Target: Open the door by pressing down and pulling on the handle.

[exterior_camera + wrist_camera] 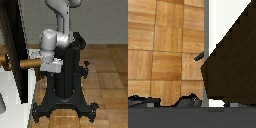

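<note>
the arm's gripper (39, 65) is right at the brass handle (25, 64), which juts from the dark door (15, 47) at the exterior view's left; whether its fingers clasp the lever, can't tell. wrist view shows the door (230, 60) looming over wooden floor (163, 45)

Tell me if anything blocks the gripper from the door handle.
Nothing visible does. In the exterior view the gripper sits right at the handle, which sticks out from the door. Whether they touch is unclear.
</note>
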